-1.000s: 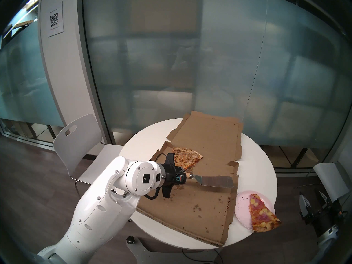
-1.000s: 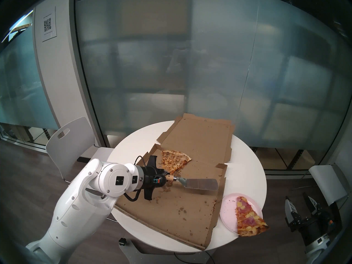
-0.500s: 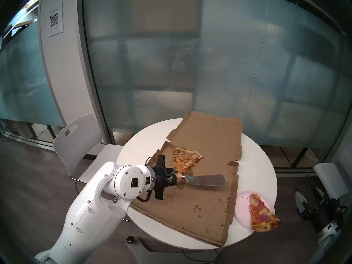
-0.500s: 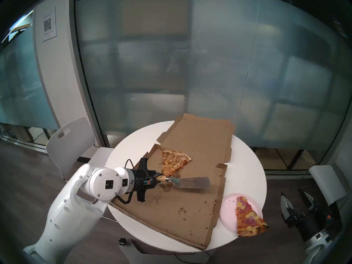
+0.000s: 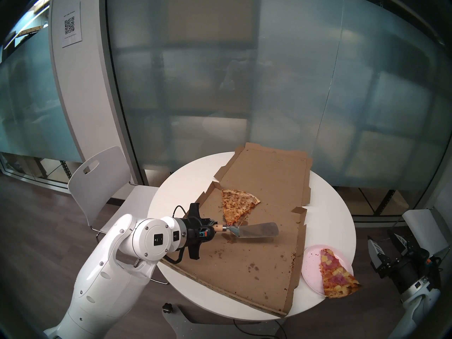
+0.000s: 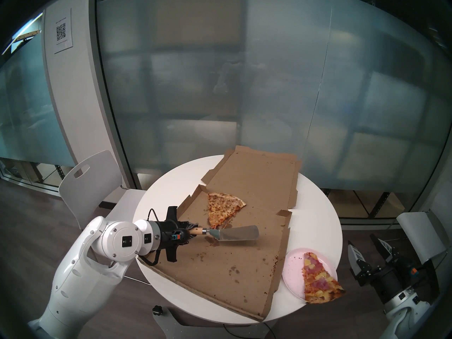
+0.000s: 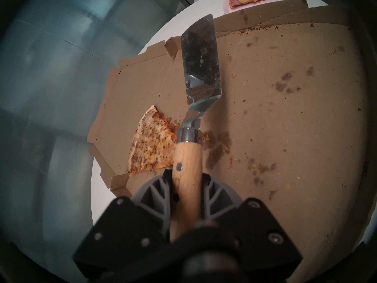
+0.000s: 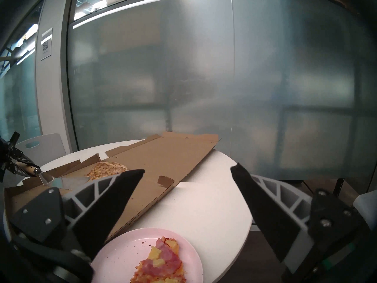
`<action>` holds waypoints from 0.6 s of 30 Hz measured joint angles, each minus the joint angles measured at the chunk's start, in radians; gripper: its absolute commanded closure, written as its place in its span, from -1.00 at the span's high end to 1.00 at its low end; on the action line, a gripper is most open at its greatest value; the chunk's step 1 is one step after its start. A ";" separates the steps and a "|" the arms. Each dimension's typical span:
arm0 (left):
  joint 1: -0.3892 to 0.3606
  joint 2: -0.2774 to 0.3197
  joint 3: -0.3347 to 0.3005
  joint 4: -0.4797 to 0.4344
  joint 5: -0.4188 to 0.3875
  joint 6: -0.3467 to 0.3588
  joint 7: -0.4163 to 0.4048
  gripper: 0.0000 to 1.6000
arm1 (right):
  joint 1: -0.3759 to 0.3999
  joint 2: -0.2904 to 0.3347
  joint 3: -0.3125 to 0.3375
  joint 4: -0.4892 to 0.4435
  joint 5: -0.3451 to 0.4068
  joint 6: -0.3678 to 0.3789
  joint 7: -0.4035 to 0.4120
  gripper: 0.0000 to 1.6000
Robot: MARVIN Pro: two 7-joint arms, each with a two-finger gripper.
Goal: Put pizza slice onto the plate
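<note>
On my head view the ham slice point(image 5: 336, 275) lies on the pink plate point(image 5: 310, 265) at the right edge of the round table point(image 5: 327, 204), its tip near the plate's far rim and its charred crust hanging over the near rim. The plate sits just beside the open box point(image 5: 256, 233), touching or nearly touching its right wall; I cannot tell which. My left gripper point(image 5: 212, 230) is pinched tight on the wooden handle of the spatula point(image 5: 256, 229), and my left wrist view shows the handle running up between the fingers point(image 7: 157, 194). The bare metal blade hangs over the box floor, with nothing on it. A plain cheese slice point(image 5: 236, 205) lies in the box's far left corner, its tip close to the spatula's neck. My right gripper point(image 8: 187, 174) is off the table's right side with its jaws spread wide and nothing between them, the plate just under and ahead of it.
</note>
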 measured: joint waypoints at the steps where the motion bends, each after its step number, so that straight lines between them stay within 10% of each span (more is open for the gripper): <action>1: 0.005 0.000 -0.004 0.000 -0.002 -0.001 0.004 -1.00 | 0.002 0.002 -0.008 -0.002 -0.005 0.002 0.000 1.00; 18: 0.096 -0.004 -0.037 0.037 -0.019 -0.041 0.083 -1.00 | 0.020 0.023 -0.112 -0.038 -0.066 0.035 -0.024 1.00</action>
